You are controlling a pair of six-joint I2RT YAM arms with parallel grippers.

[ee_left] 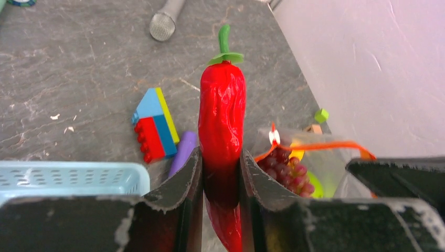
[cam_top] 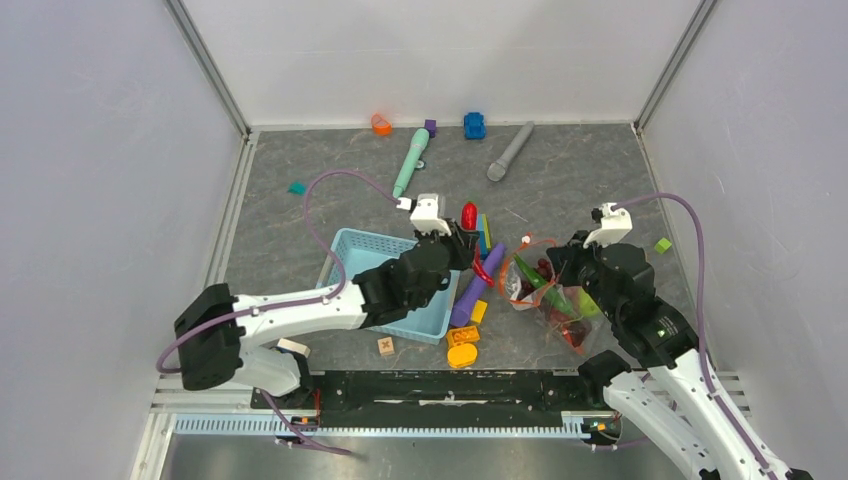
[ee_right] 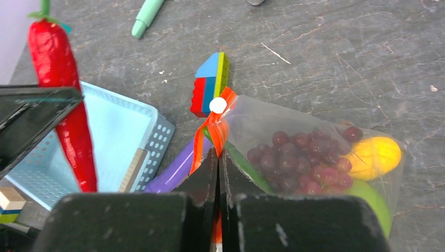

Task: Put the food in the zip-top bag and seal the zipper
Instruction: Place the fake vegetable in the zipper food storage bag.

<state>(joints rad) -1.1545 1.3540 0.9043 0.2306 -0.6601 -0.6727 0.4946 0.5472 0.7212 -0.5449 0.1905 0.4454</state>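
My left gripper [ee_left: 221, 163] is shut on the red chilli [ee_left: 222, 118], held off the table with its green stem pointing away; it also shows in the top view [cam_top: 468, 215] and the right wrist view [ee_right: 63, 100]. The clear zip-top bag [cam_top: 545, 290] lies right of it, holding dark red grapes [ee_right: 304, 157], a yellow piece [ee_right: 373, 156], a green apple [ee_right: 375, 202] and a green vegetable [cam_top: 545, 282]. My right gripper [ee_right: 219, 153] is shut on the orange-red zipper [ee_right: 212, 134] at the bag's mouth, below the white slider tab [ee_right: 217, 105].
A light-blue mesh basket [cam_top: 375, 255] sits under my left arm. A purple cylinder [cam_top: 478, 285], coloured blocks [ee_left: 155, 123], yellow and orange blocks [cam_top: 463, 345] lie between basket and bag. A grey microphone [cam_top: 510, 152], green pen [cam_top: 410, 162] and small blocks lie far back.
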